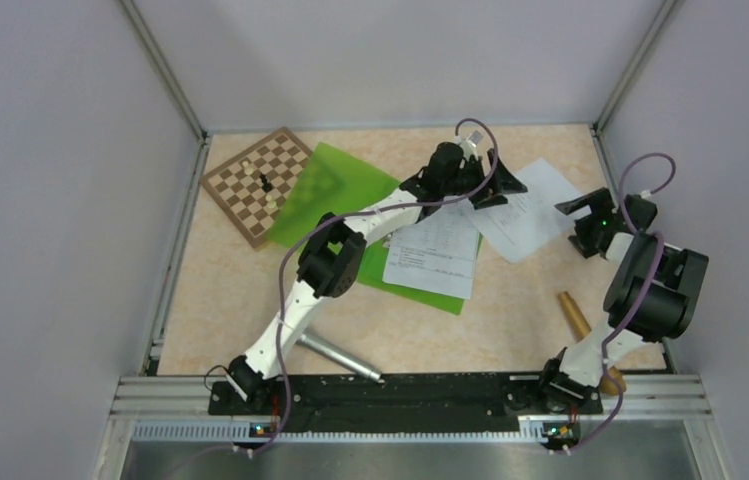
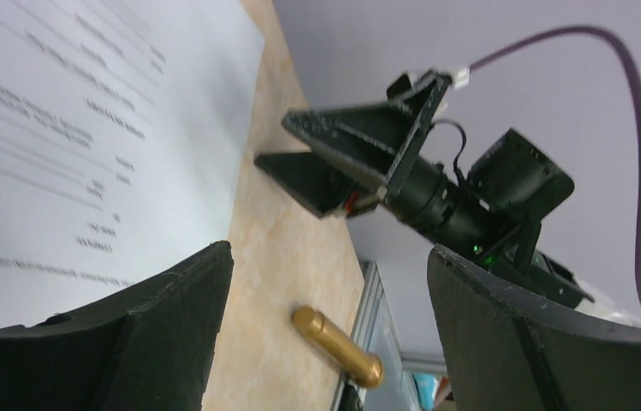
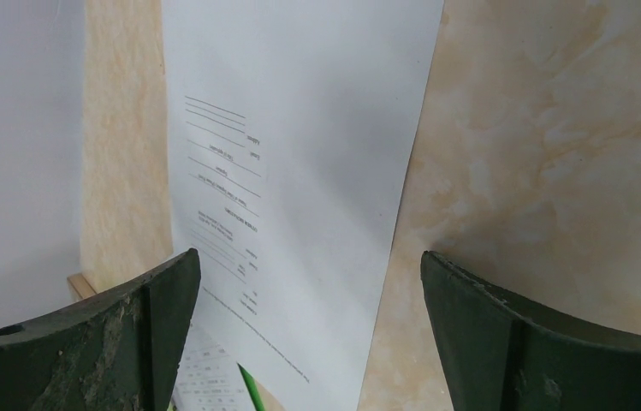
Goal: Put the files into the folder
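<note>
I find left pincer (image 1: pixel 498 188) and right pincer (image 1: pixel 572 226) both released, empty. One printed sheet (image 1: pixel 435 255) lies on the green folder (image 1: pixel 335 185). I judge the second sheet (image 1: pixel 538 205), on the table, needs grasping next.

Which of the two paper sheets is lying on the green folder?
The nearer sheet, in the middle, rests on the green folder; the other sheet lies on the bare table farther right.

folder (image 1: pixel 330 190): green, flat | files (image 1: pixel 437 258): one sheet on folder, another (angled) just beside
</note>
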